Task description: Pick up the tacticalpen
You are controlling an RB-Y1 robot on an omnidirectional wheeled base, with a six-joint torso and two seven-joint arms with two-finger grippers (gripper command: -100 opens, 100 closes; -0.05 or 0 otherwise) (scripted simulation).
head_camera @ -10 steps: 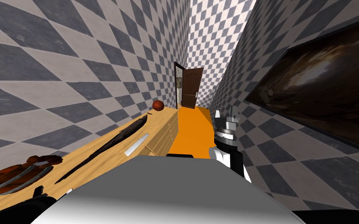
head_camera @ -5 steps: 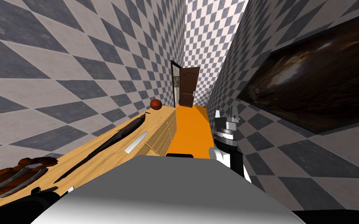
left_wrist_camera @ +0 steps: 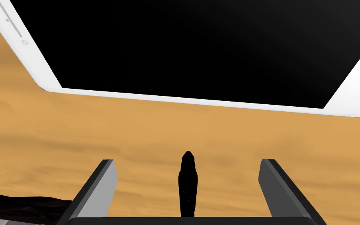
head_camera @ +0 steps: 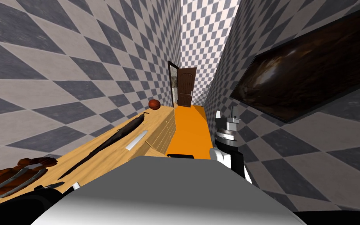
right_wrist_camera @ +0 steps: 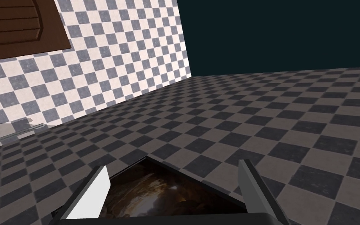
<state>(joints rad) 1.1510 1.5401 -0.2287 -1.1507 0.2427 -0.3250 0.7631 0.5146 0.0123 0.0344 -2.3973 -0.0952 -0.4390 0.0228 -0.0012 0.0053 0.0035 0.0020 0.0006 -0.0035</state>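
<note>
I can read no text, label, brand, number or sign in any of my views. The white tablet point(left_wrist_camera: 195, 47) lying on the wooden top point(left_wrist_camera: 214, 129) has a plain black screen, and the few small marks on its rim are not characters I can make out.

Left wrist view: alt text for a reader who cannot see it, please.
A black pen lies on a wooden top, centred between the left gripper's open jaws and untouched by them. Beyond it lies a white tablet with a black screen.
</note>
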